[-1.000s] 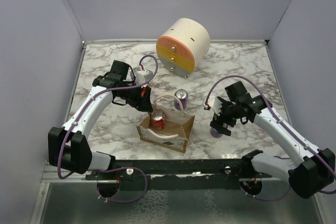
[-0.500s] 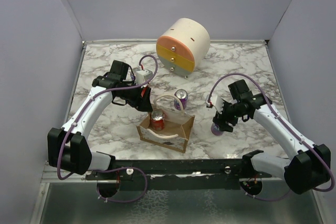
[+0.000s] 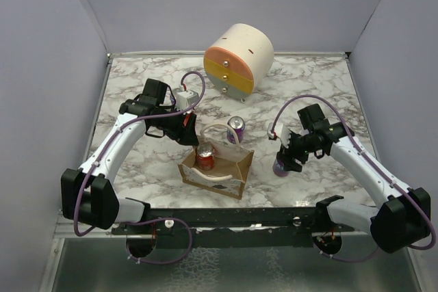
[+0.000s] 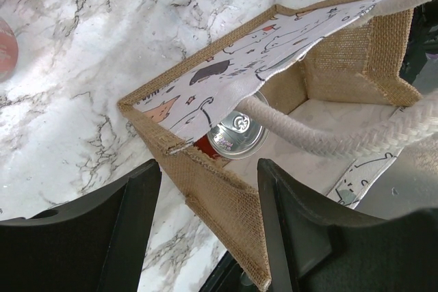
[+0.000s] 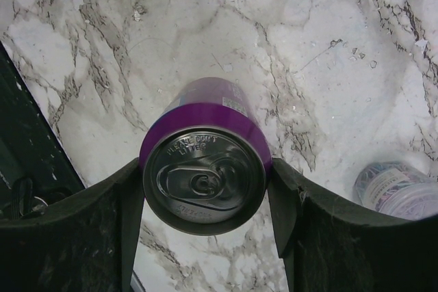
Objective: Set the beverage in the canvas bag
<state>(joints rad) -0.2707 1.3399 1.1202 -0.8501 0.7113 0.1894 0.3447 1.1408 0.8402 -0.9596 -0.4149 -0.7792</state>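
Aluminium stock, item one: purple aluminium beverage can [image 5: 204, 162], silver lid and pull-tab facing up. It sits squarely between the fingers of my right claw [image 5: 205, 193]. That claw is closed on the can, one dark finger pressed to each flank just under the rim. Whether the base is off the white-and-grey marble tabletop [image 5: 328, 46] I cannot tell.

Item two: tan-brown canvas bag with pale printed lining [image 3: 217, 169], off to the left of my right claw and well apart from it, mouth open upward. A red can with silver lid [image 4: 236, 135] stands in the corner directly below my left claw. The floor beside it looks free.

Item three: my left claw [image 4: 207, 182], open and gripping nothing. The bag's burlap wall runs between its fingers, and a whitish rope handle [image 4: 321, 138] crosses the mouth just beyond them.

Item four: second purple can [image 3: 236, 128], upright on the tabletop just behind the bag, between the two claws.

Item five: round cream, orange and yellow drawer cabinet [image 3: 238, 59], far beyond both claws. Not concerned.

Handling note, my judgement:
- Keep the grip firm and the can upright.
- Raise it until the base will pass over the bag's rim and handle loops, then carry it leftward.
- Come down over the free floor on the right-claw side of the red can, clear of the rope.
- The soft walls may fold if nudged, and my left claw is well placed to steady them.
- Release only once the base rests.
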